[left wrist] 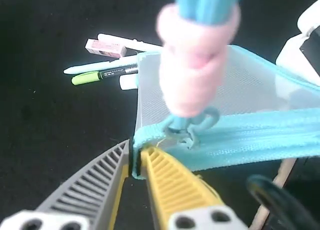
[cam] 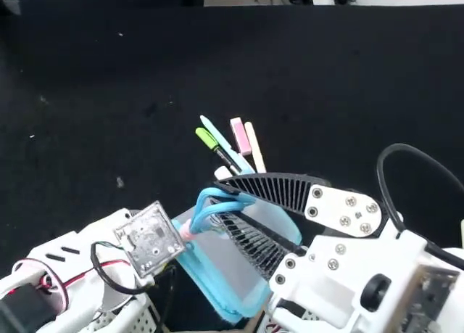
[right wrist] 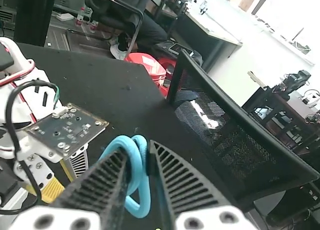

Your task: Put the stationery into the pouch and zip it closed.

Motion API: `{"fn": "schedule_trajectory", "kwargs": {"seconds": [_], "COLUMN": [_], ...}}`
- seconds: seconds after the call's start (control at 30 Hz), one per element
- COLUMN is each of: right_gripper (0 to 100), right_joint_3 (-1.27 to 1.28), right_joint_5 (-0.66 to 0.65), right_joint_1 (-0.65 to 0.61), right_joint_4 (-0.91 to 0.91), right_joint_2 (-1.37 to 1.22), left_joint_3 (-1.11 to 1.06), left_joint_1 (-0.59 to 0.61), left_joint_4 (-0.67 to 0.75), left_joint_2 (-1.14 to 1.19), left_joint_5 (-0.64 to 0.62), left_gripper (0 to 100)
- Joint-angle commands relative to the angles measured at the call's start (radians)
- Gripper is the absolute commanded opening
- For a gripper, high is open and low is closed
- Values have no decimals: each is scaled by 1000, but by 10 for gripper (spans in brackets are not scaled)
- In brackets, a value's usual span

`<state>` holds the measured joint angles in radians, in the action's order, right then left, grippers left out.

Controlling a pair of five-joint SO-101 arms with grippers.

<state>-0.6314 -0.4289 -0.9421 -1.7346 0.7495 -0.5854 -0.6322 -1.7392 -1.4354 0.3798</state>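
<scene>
a black tabletop (cam: pixel 109 72) is spreading wide under even light. past its edge a black mesh chair back (right wrist: pixel 235 145) is standing close, a red plastic item (right wrist: pixel 145 64) is sitting on the floor, and a long desk (right wrist: pixel 220 32) is running beside a brightly lit pale wall (right wrist: pixel 280 44).

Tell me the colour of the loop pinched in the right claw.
The loop is light blue; the right wrist view shows it best.

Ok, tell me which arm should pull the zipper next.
Right. The right gripper is shut on the blue loop leading to the zipper pull, while the left gripper clamps a corner of the pouch beside it, likely as an anchor.
</scene>
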Motion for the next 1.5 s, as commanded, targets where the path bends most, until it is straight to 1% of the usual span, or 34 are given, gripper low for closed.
{"fn": "schedule_trajectory", "kwargs": {"seconds": [0.0, 0.1, 0.23, 0.33, 0.43, 0.6, 0.73, 0.8, 0.93, 1.0, 1.1, 1.3, 1.47], "right_gripper": [11, 11, 11, 11, 11, 11, 11, 11, 11, 11, 11, 11, 11], "right_joint_3": [-8, -33, -65, -58, -19, 160, 329, 390, 455, 469, 503, 568, 585], "right_joint_5": [-5, -5, -3, 44, 66, 66, 66, 66, 66, 66, 66, 66, 66], "right_joint_1": [12, 12, 15, 80, 149, 170, 170, 175, 245, 299, 342, 348, 348], "right_joint_4": [-5, 6, 61, 94, 172, 351, 466, 503, 539, 539, 539, 537, 535], "right_joint_2": [2, 16, 25, 19, 18, 18, 18, 19, 24, 19, 19, 24, 25], "left_joint_3": [96, 170, 209, 271, 366, 487, 529, 538, 530, 516, 499, 444, 455], "left_joint_1": [-1, 94, 223, 318, 427, 556, 661, 708, 792, 820, 829, 828, 828], "left_joint_4": [-3, 3, 5, 3, 2, -3, -2, -3, -21, -21, -21, -21, -21], "left_joint_2": [25, 26, 69, 120, 163, 252, 319, 351, 404, 431, 470, 594, 646], "left_joint_5": [-83, -104, -103, -114, -132, -135, -180, -184, -184, -184, -184, -178, -178], "left_gripper": [30, 30, 30, 30, 30, 30, 30, 30, 30, 30, 30, 32, 37]}}
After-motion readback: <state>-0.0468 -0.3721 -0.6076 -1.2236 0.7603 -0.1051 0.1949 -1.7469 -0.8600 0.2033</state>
